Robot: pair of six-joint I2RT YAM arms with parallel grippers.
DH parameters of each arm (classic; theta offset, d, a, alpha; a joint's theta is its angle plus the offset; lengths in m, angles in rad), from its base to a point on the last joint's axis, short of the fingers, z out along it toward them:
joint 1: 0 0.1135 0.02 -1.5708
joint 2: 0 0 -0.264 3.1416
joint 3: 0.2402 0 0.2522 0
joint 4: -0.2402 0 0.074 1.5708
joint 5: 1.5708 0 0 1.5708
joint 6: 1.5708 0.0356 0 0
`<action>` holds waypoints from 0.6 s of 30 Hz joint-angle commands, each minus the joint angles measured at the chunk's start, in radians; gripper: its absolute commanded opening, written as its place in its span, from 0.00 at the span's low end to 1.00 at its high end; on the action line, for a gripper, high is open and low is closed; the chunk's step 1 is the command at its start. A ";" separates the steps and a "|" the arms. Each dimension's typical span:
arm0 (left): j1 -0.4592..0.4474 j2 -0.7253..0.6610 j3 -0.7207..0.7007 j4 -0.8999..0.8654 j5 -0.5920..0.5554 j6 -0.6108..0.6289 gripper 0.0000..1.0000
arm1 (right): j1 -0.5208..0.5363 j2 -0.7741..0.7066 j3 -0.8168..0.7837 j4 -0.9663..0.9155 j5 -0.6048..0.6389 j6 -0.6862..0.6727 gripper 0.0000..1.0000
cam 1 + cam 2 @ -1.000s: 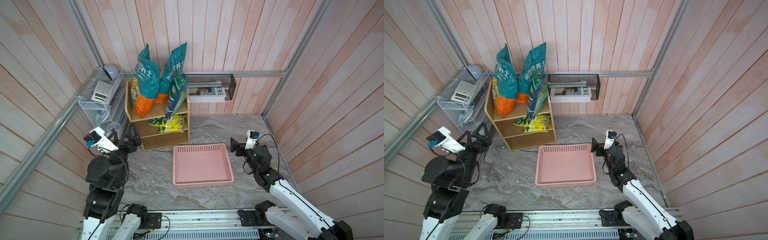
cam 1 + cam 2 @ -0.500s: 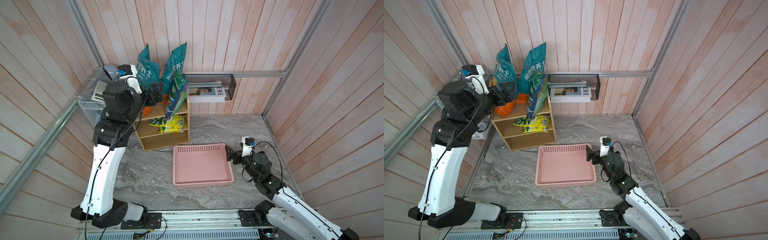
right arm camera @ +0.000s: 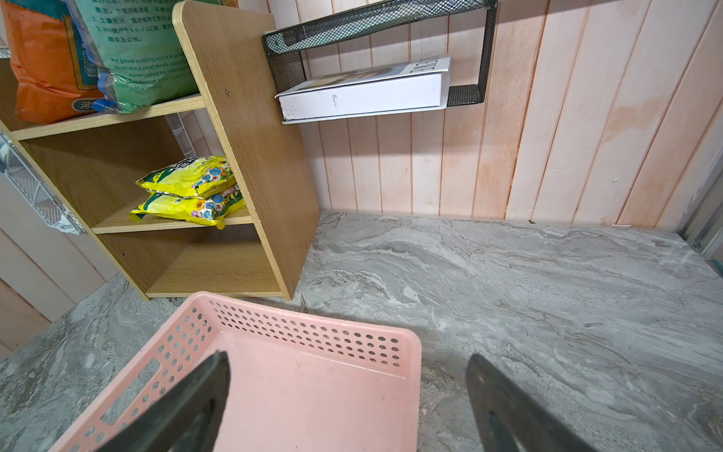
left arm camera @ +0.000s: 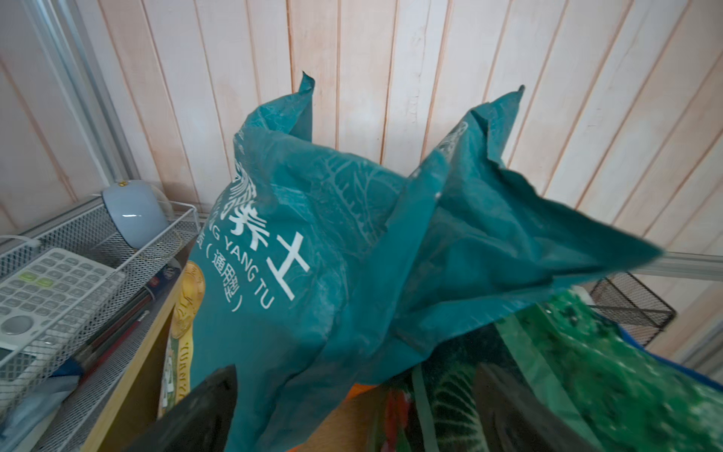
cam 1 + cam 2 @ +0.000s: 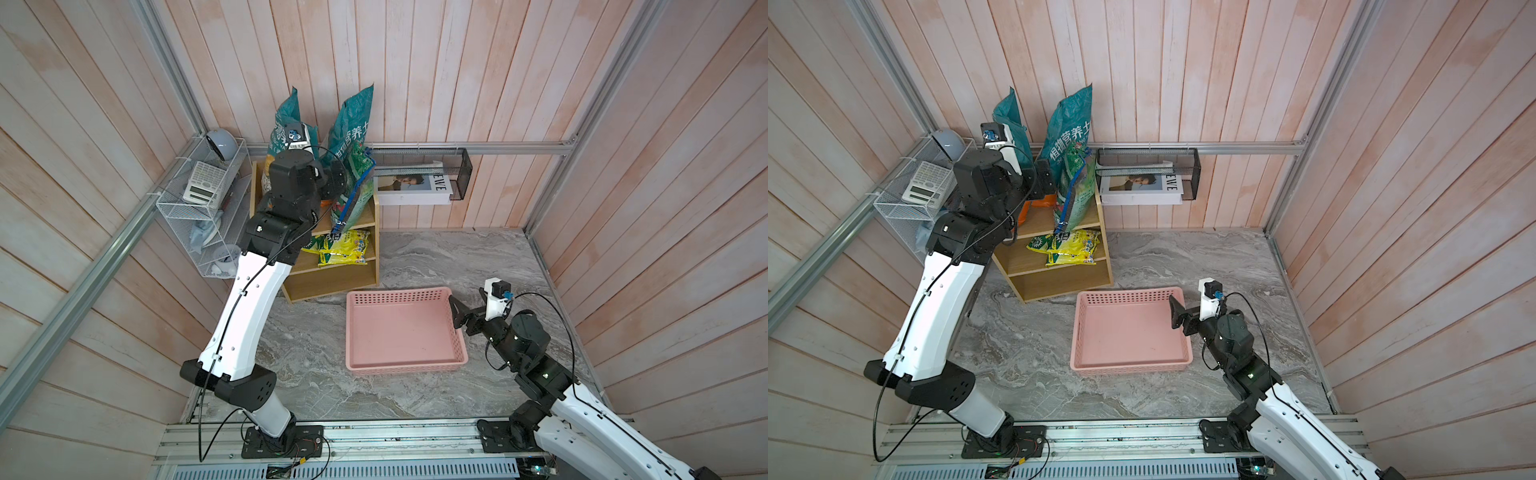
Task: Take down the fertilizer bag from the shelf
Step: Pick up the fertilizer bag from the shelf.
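1. Containers. I read the shelf (image 5: 332,286) at 10 o'clock on the marble floor.
- Top tier: two teal-and-orange sacks and a green bag (image 5: 357,187) at the 3 o'clock end.
- Middle tier: two yellow packets (image 5: 343,247), stacked flat.
- The white wire rack (image 5: 183,208), at 9 o'clock of the shelf, carries a calculator (image 5: 201,189).
- The black mesh wall basket (image 5: 461,174), at 3 o'clock of the shelf, holds a white book (image 5: 411,189) lying flat.
- The pink basket (image 5: 399,295) sits on the floor at 5 o'clock of the shelf.

2. Task item. The fertilizer bag (image 4: 293,274) is the sack at the 9 o'clock end of the top tier, beside the second teal sack (image 4: 489,235). It stands upright with its long axis vertical. Its crumpled top points up along the wall planks, and its printed face is turned toward 6 o'clock.

3. Grippers.
- The left gripper (image 4: 358,375) is at top-tier height with its fingers spread wide. In the left wrist view the lower part of the fertilizer bag lies between them. I cannot tell whether either finger touches it, and nothing is clamped.
- The right gripper (image 3: 348,358) hangs at the 3 o'clock rim of the pink basket. Its fingers are wide apart and hold nothing. One is over the basket, the other over the floor.
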 commanded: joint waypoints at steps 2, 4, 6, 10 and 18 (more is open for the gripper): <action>-0.002 0.062 0.091 0.062 -0.115 0.100 1.00 | 0.011 0.002 -0.016 0.026 0.009 -0.015 0.98; 0.000 0.111 0.168 0.042 -0.148 0.128 1.00 | 0.013 0.015 -0.011 0.024 0.005 -0.016 0.98; 0.002 0.161 0.246 0.015 -0.166 0.157 0.96 | 0.015 0.029 -0.004 0.021 0.003 -0.018 0.98; 0.011 0.219 0.317 -0.007 -0.182 0.174 0.64 | 0.019 0.057 0.001 0.026 0.005 -0.025 0.98; 0.023 0.181 0.302 -0.018 -0.174 0.117 0.00 | 0.026 0.086 0.007 0.033 -0.002 -0.033 0.98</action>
